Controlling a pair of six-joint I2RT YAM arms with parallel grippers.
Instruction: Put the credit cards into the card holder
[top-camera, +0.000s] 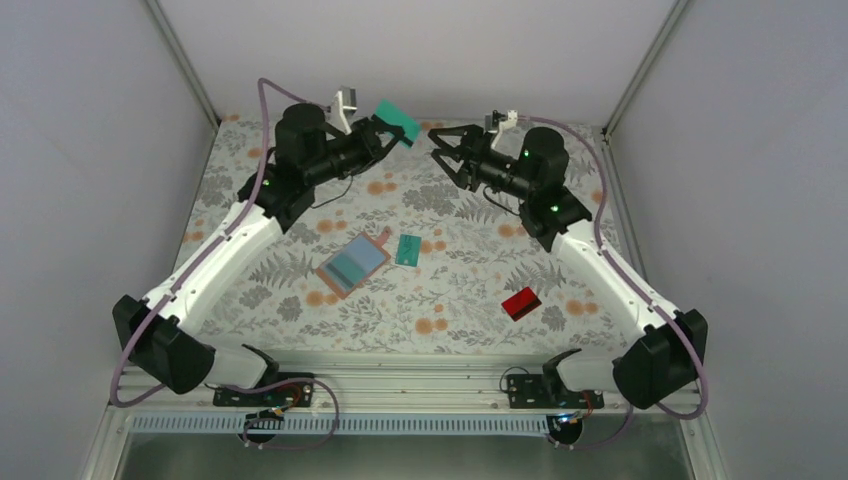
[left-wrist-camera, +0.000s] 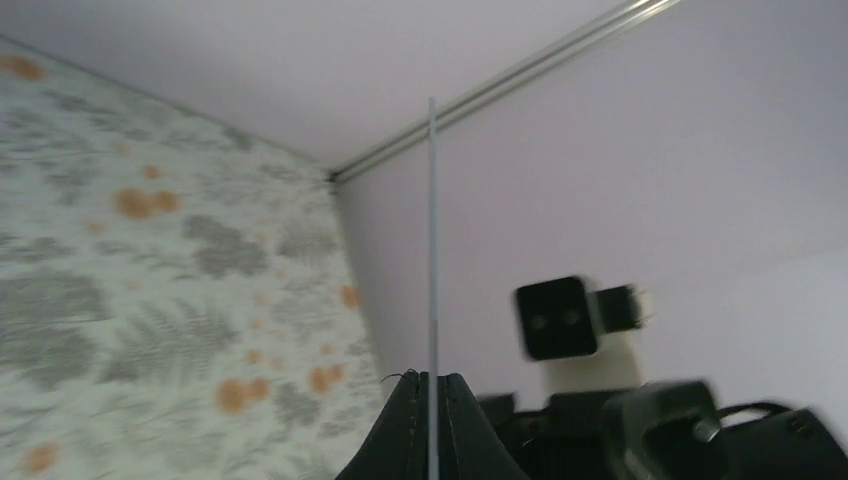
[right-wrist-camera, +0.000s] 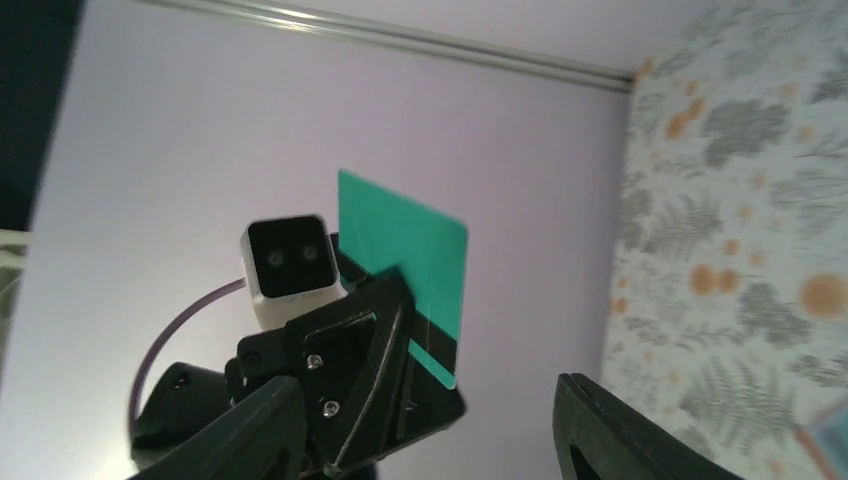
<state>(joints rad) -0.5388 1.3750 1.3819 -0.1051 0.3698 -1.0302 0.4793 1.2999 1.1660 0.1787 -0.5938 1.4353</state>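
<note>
High at the back of the table, my left gripper (top-camera: 388, 130) is shut on a teal-green credit card (top-camera: 398, 120). In the left wrist view that card (left-wrist-camera: 432, 240) is edge-on, a thin line rising from the closed fingertips (left-wrist-camera: 415, 395). My right gripper (top-camera: 436, 146) faces it a short way off, open and empty. In the right wrist view its jaws stand wide apart on either side of the held card (right-wrist-camera: 410, 250). The tan-brown card holder (top-camera: 331, 276) lies flat mid-table with teal showing on its face. Another teal card (top-camera: 408, 250) lies just right of it. A red card (top-camera: 521, 302) lies further right.
The floral tablecloth (top-camera: 470, 320) covers the table. White walls and metal corner posts (top-camera: 182, 55) close it in at the back and sides. Both arm bases sit on the rail (top-camera: 420, 385) at the near edge.
</note>
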